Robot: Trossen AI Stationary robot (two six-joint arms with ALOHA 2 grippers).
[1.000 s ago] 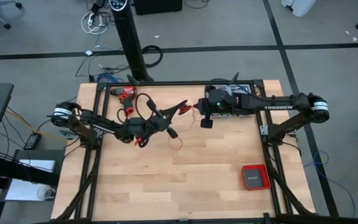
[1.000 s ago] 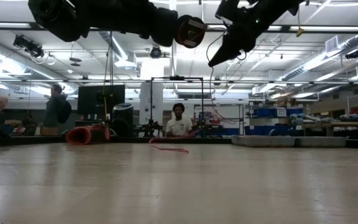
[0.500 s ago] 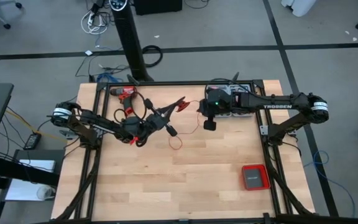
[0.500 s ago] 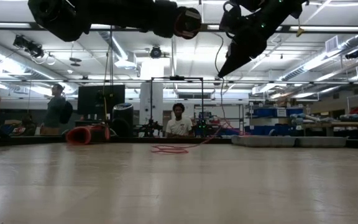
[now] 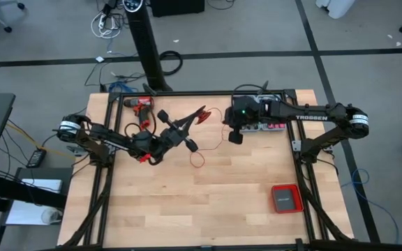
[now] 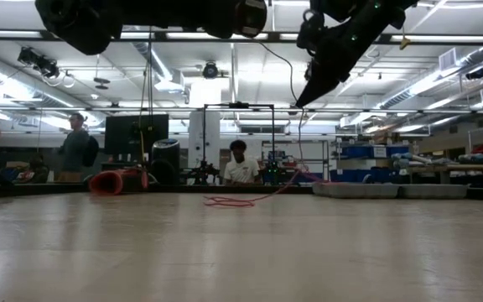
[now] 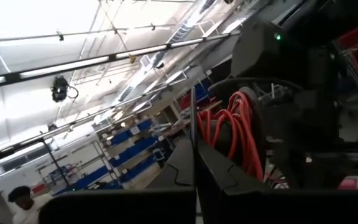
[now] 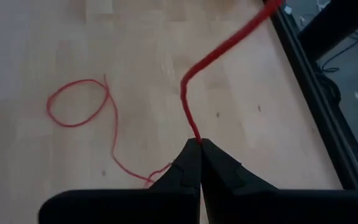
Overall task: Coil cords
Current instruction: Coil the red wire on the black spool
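Wooden table (image 5: 208, 202) viewed from above, with both arms raised over its far half. Left gripper (image 5: 199, 114) held above the far-centre area, pointing toward the right arm; fingers (image 7: 219, 171) pressed together, with coiled turns of the red cord (image 7: 238, 134) wound just beyond them in the left wrist view; cannot tell from any view whether the fingers themselves pinch the cord. Right gripper (image 5: 234, 137) held near the far edge, right of centre, pointing down at the table; fingers (image 8: 185, 168) closed on the red cord, which emerges from the tips and rises toward the coiled cord at the left gripper. Further along, the cord (image 5: 198, 159) lies slack on the wood near the table's centre, forming a small open loop (image 8: 76, 102) with a tail trailing back toward the right gripper. In the low view, the cord (image 6: 233, 201) rests on the surface at the far side and rises to the right. Red-and-black power drill (image 5: 142, 104) lying near the far-left corner. Flat red square box (image 5: 285, 199) with grey middle near the right edge, toward the near side, well apart from both grippers. Seated person (image 6: 241, 166) visible in the room beyond the table.
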